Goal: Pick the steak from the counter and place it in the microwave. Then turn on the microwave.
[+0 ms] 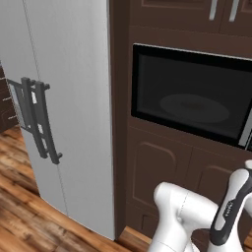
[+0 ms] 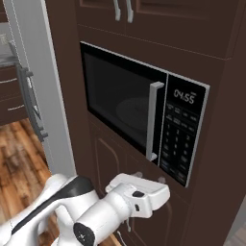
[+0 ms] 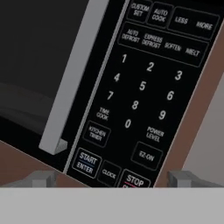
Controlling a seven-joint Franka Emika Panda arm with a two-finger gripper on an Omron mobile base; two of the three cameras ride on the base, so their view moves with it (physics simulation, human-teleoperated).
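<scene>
Microwave (image 2: 144, 115) sat built into dark brown cabinetry, door shut, grey vertical handle (image 2: 153, 120) running down the right edge of the dark glass. Through the glass in the left base view a round turntable (image 1: 194, 108) showed faintly; too dark to tell whether anything lay on it. Keypad (image 2: 178, 139) stood right of the handle, with a lit display (image 2: 185, 97) above it.

Tool (image 3: 111, 178) was spread wide, nothing between its tips, which rose grey at the bottom of the hand view, well apart. It faced the keypad (image 3: 144, 100) close up: number keys in rows, "START ENTER" button (image 3: 86, 163) at lower left, "CLOCK" beside it, "STOP" at the bottom edge. The tips flanked these lowest buttons; contact could not be told. The lower end of the door handle (image 3: 72, 83) slanted across the left of that view.

In the right base view the white hand (image 2: 139, 192) sat low, just below the microwave's lower right corner, in front of the cabinet doors.

A pale grey fridge (image 1: 64, 108) with dark bar handles (image 1: 42, 120) stood left of the cabinetry. Wood floor (image 1: 19, 206) ran below.
</scene>
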